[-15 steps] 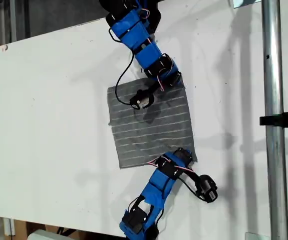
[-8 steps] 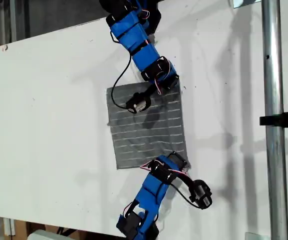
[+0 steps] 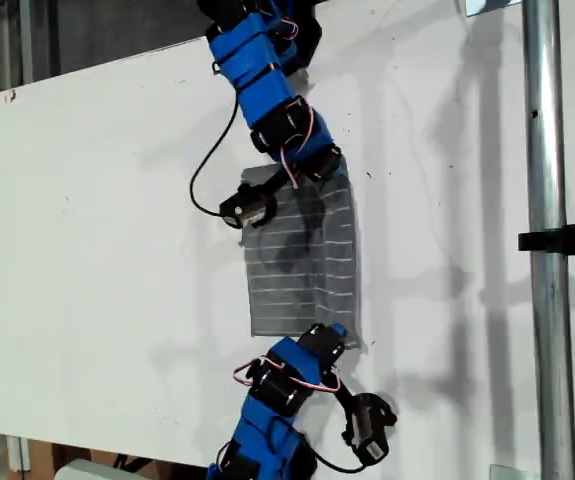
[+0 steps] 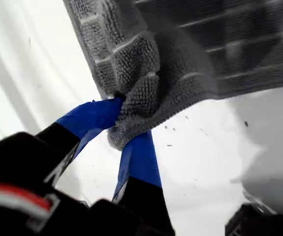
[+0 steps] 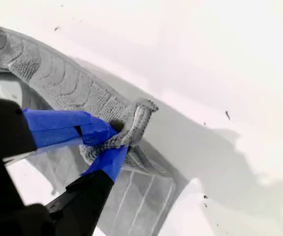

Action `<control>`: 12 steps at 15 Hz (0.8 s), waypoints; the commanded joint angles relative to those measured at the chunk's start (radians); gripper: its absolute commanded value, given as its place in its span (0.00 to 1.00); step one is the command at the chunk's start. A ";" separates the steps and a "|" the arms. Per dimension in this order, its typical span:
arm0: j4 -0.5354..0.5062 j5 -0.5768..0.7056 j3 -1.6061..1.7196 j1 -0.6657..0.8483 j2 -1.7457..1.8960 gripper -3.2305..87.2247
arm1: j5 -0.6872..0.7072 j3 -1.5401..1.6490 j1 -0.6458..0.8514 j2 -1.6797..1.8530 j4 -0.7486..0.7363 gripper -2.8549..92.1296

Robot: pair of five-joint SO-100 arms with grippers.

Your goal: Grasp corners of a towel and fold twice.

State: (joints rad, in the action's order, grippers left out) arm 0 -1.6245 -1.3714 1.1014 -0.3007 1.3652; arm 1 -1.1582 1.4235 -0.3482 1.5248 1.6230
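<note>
- Fingers of my first gripper: closed on a towel corner. A bunched knob of cloth sits right btw. the blue tips, and the rest of the towel spreads away beyond them.
- Fingers of my second gripper: also clamped on a corner. The cloth edge runs back alongside the upper finger, w/ striped cloth lying under the tips.
- Ext. view: the towel lies narrow on the bench, w/ one arm at each end. Can't match the arms to first/second from the wrist views.
- Risk 1: slip. Each pinch holds only a small wad near the fingertips, so a tug or cloth drag on the bench could pull a corner out.
- Risk 2: skewed fold. If the two grippers travel unevenly, the carried edge lands crooked vs. the edge lying flat.
- Risk 3: snag. A black cable loops beside one arm's fingers close to the cloth, and may catch or drag it.
- Risk 4: letting go too high. The corners would likely flop back and undo the fold.
- Writing/brands: none legible. No label on the towel, arms or bench in any view.
</note>
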 commanded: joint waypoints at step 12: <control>0.299 0.411 0.514 0.703 0.298 0.01 | 0.609 0.238 0.811 0.264 -0.281 0.03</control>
State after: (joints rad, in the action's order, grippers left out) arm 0 -1.3468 -0.9710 1.6183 0.3820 1.6214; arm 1 -0.5768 1.6874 0.4556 1.7365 1.3514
